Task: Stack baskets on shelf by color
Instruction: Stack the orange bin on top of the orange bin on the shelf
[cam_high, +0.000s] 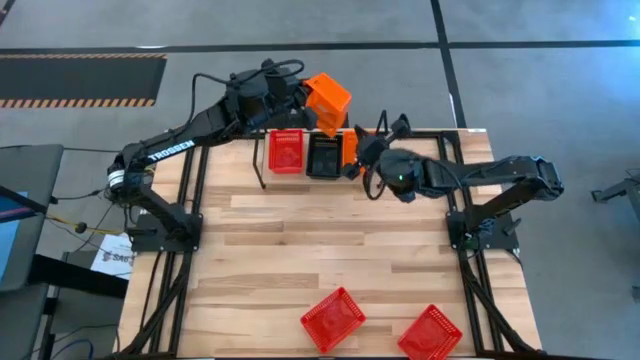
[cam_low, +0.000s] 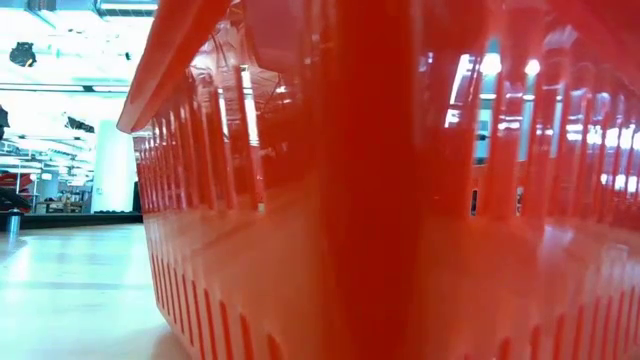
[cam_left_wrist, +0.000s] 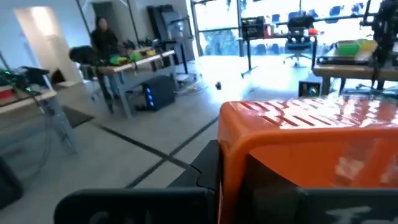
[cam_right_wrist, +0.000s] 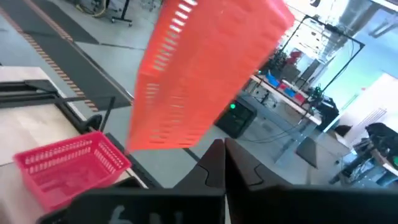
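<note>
Left gripper (cam_high: 300, 108) holds an orange basket (cam_high: 327, 100) tilted in the air above the shelf (cam_high: 262, 160), where a red basket (cam_high: 286, 150) and a black basket (cam_high: 325, 155) sit. You handle a light, stiff, slippery mesh; grip its rim. Right gripper (cam_high: 362, 160) waits beside the black basket, fingers seemingly together and empty.
</note>
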